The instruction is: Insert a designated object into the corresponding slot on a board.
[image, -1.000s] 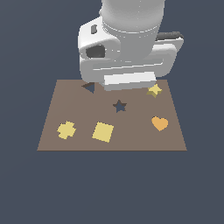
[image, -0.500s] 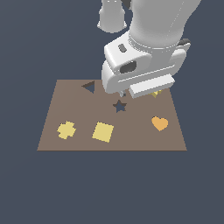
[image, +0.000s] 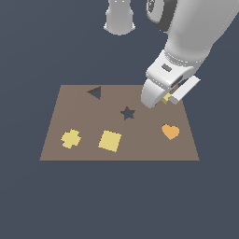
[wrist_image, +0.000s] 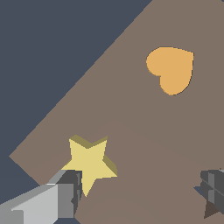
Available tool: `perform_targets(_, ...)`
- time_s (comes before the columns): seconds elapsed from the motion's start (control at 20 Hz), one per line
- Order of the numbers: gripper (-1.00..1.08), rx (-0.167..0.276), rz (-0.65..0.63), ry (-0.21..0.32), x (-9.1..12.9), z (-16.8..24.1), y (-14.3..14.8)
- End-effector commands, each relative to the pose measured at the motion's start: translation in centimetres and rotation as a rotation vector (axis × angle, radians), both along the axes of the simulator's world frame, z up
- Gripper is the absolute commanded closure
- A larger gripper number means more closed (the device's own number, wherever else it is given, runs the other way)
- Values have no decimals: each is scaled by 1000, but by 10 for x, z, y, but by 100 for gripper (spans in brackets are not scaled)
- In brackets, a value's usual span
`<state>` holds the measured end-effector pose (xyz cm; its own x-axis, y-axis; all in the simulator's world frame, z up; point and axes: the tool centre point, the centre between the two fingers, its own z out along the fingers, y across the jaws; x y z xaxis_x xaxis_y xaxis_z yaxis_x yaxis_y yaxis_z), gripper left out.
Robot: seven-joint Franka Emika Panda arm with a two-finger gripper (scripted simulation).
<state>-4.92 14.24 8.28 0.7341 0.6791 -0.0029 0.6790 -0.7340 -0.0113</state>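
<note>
Background: plain dark blue-grey.
Board [image: 56,140]: brown, flat.
Jaws [wrist_image: 140,192]: wide open, not yet straddling star block [wrist_image: 89,162], gripping nothing.
Nearby: orange heart [wrist_image: 171,69]; star slot [image: 127,113] unobstructed.

No text, labels, numbers or signs can be read anywhere.

board [image: 116,149]: matt brown | star block [wrist_image: 89,162]: matt yellow (flat-shaded) | arm [image: 196,32]: smooth white

Board [image: 84,119] plain brown. Star block [wrist_image: 90,162] pale yellow. Heart [image: 170,131] orange. Square [image: 109,141] and cross [image: 71,138] yellow. Star slot [image: 127,113] and triangle hole [image: 94,93] dark. Arm [image: 196,37] white.
</note>
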Motion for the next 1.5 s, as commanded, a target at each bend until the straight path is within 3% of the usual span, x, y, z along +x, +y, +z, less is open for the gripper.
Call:
perform_targets(0.0,-92,0,89,-4,-11,-10,11)
perform_targets(0.45,-92,-4,265,-10,-36,-31,30)
perform_targets(1.2,-92,-5,276,-10,-38,-53,30)
perform_targets(1.25,108,-5,276,-10,-38,-53,30)
perform_targets(1.45,108,-5,276,-10,-38,-53,30)
